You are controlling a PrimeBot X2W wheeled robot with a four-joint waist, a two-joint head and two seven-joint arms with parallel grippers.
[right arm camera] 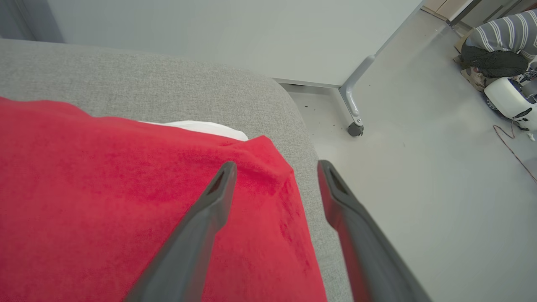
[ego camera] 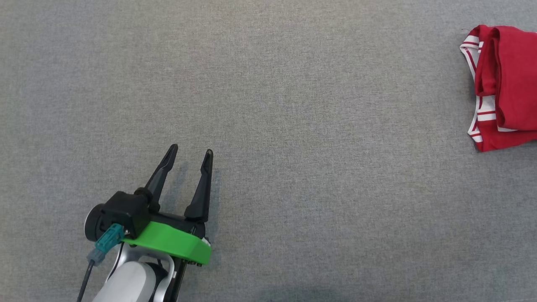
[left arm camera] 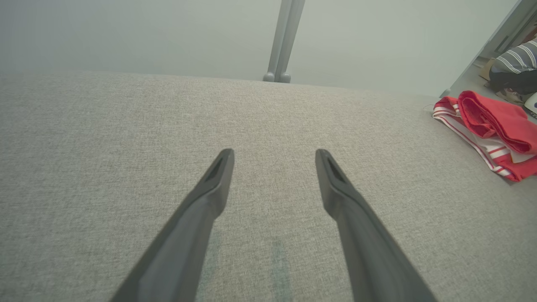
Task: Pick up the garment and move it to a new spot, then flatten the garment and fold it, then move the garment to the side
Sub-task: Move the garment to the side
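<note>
Red garment (ego camera: 507,84), folded, at far right edge of counter (ego camera: 268,84), just under right jaws. Left jaws and right jaws both spread apart, gripping nothing. Soft, light, limp, probably unfolding when lifted; better to pinch all layers at thick folded edge.

i take the grey fabric surface (ego camera: 268,105) as my landmark. past its far edge i see a pale panel (right arm camera: 209,33) on a grey leg (right arm camera: 355,96) with a caster. off its corner lies pale floor (right arm camera: 440,201) with dark specks. farther out, a heap of striped and dark cloth is beside a white device (right arm camera: 505,98) and a thin red cable (right arm camera: 514,144).
</note>
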